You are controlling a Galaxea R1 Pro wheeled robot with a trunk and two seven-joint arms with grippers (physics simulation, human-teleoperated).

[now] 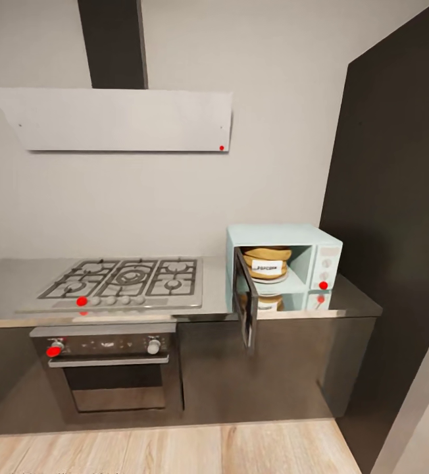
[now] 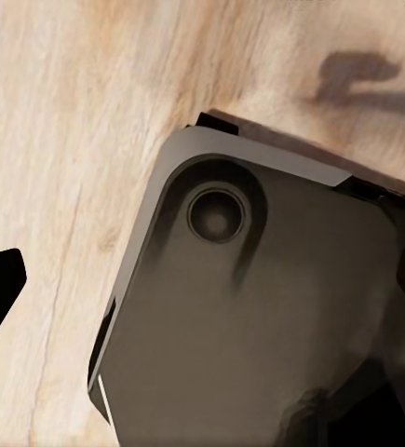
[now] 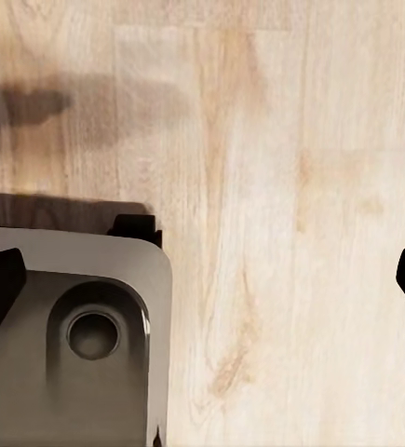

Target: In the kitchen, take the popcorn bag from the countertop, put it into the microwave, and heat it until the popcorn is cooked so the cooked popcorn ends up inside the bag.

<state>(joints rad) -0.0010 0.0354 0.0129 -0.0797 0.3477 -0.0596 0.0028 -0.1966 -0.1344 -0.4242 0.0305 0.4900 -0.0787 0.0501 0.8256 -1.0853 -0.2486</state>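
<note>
The countertop [image 1: 346, 299] at the middle of the head frame is showing as smooth grey metal, throwing back a soft reflection. On it the microwave [image 1: 320, 247] is looking like pale, satiny plastic, its open door [image 1: 246, 303] framing dark glossy glass. Inside, the popcorn bag [image 1: 267, 255] is reading as coarse tan burlap with a white paper label. The hob [image 1: 126, 280] is gleaming steel under matt black grates. The floor [image 3: 286, 186] is showing pale, grained wood.
</note>
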